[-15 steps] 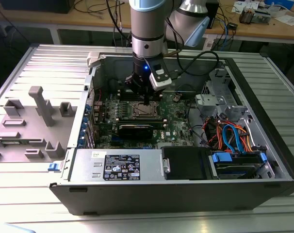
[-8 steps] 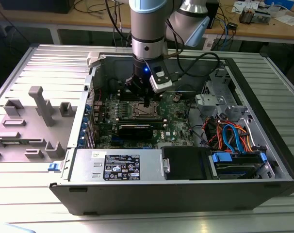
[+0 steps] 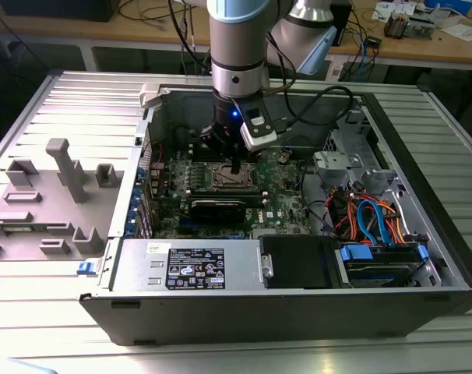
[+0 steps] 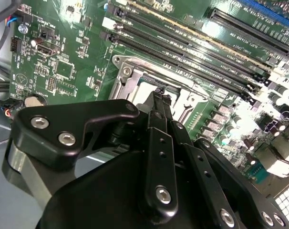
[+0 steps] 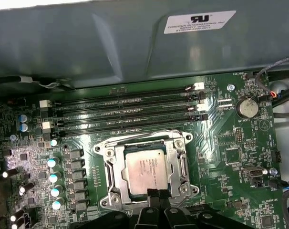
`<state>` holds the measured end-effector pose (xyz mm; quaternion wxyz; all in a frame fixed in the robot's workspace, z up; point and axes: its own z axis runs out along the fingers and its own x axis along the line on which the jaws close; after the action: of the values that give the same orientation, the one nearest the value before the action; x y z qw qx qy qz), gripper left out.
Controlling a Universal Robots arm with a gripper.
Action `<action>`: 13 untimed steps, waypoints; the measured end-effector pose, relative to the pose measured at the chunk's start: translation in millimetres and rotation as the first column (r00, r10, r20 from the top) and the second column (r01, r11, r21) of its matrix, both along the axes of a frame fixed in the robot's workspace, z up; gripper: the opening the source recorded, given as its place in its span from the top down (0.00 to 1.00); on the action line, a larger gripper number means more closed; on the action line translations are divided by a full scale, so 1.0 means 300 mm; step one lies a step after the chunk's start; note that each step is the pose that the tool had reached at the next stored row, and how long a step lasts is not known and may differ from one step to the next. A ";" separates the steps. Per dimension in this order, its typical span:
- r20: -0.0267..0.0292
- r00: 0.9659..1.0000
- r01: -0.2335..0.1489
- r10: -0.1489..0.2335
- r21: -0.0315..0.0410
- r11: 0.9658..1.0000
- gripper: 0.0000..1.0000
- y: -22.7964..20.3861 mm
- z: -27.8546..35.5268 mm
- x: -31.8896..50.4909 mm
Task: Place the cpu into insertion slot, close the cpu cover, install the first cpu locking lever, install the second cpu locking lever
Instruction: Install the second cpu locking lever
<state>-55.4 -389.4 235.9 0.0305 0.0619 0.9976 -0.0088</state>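
Cpu (image 5: 145, 171) lies seated in the slot (image 5: 110, 179), cover (image 5: 183, 164) down around it. Gripper (image 5: 153, 193) fingertips pinched together, empty, at the slot's edge. Levers likely want slow, level pressure.

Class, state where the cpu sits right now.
In the first wrist view, the cpu lies in the insertion slot, beside the memory slots, the gripper at its edge.

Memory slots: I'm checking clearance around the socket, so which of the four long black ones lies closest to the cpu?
The slot bordering the insertion slot rim, last of the four counting from the grey case wall. The cpu sits just beyond it.
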 end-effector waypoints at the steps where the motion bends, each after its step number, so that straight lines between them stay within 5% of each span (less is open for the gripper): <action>1: 0.000 1.000 0.000 0.000 0.000 1.000 0.89 -0.003 0.000 0.000; 7: 0.000 1.000 0.000 0.000 0.000 1.000 0.89 -0.037 0.000 0.000; 13: 0.000 1.000 0.000 0.000 0.000 1.000 0.89 -0.041 0.000 0.000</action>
<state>-55.5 -401.6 235.9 0.0305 0.0619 0.9976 -0.0089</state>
